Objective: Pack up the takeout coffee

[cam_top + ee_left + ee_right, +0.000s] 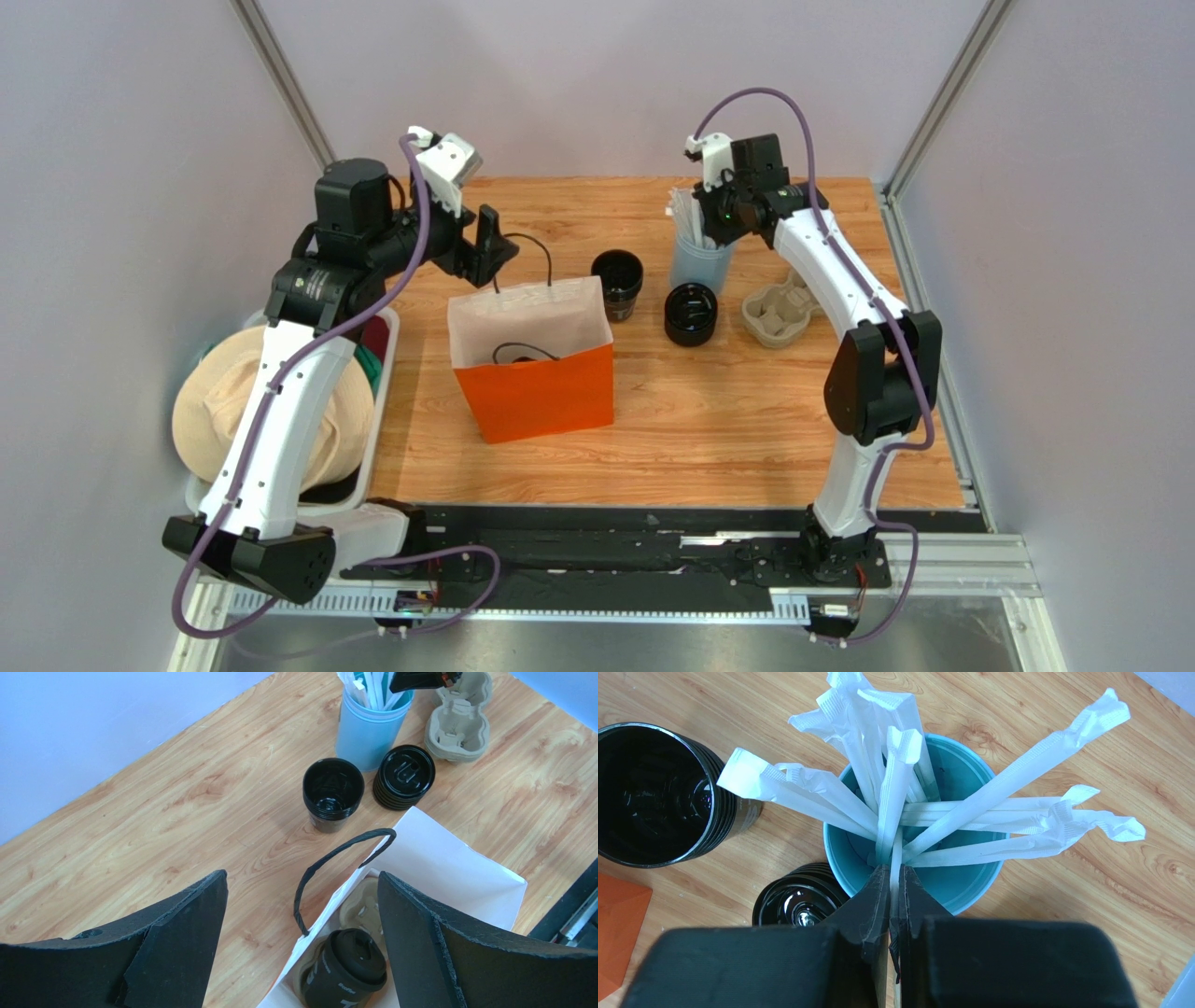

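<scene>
The lidded coffee (349, 964) sits in the bag (533, 367). Just to its right stand the empty cups (617, 280), then the lid stack (690, 314), with the straw cup (699, 261) behind and the tray (780, 314) rightmost.

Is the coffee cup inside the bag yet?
Yes, it's in. The left wrist view looks down into the paper bag, and the coffee cup stands upright there with its lid on, sitting in a cardboard tray.
</scene>
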### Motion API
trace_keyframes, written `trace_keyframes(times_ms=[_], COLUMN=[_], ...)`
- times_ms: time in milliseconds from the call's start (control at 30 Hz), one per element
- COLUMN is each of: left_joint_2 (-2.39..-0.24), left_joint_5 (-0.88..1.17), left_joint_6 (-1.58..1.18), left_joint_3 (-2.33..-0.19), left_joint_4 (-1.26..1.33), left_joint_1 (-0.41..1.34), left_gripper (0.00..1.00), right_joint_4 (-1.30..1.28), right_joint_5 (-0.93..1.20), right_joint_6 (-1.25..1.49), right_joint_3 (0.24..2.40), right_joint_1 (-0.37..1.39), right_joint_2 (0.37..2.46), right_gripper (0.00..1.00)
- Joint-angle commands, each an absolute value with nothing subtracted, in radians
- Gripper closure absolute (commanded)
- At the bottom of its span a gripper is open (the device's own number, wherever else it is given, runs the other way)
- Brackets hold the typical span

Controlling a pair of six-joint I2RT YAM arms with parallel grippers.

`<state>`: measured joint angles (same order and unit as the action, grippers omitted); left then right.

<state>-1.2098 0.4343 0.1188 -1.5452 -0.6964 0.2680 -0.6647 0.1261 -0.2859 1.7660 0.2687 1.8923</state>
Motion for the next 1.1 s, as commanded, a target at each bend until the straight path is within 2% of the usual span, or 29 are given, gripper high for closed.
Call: trace_keyframes(times_ms=[0, 567, 933, 1067], left_joint_2=[-1.183, -1.166, -1.161, -1.143], left_joint_5=[0.426, 0.407, 0.348, 0.321], left_joint_6=[0.138, 0.152, 0.17, 0.14], left_joint_3=[-1.539, -1.537, -1.531, -1.522], left_joint_4=[-0.678, -0.69, -0.721, -0.71], left_joint_1=[0.264, 0.255, 0.226, 0.18], left_gripper=[0.13, 0.13, 0.12, 0.12], right_joint_4=[-0.702, -0.9, -1.0, -1.026], right_joint_5=[0.117, 0.061, 0.169, 0.198], right_joint_6=[-0.296, -0.325, -0.31, -0.314], right_joint_3=[1.841, 2.057, 2.149, 2.152], right_joint_1=[0.278, 0.351, 0.48, 0.595], right_joint_2=[1.809, 1.62, 1.467, 1.433], right_gripper=[0.94, 0.94, 0.94, 0.92])
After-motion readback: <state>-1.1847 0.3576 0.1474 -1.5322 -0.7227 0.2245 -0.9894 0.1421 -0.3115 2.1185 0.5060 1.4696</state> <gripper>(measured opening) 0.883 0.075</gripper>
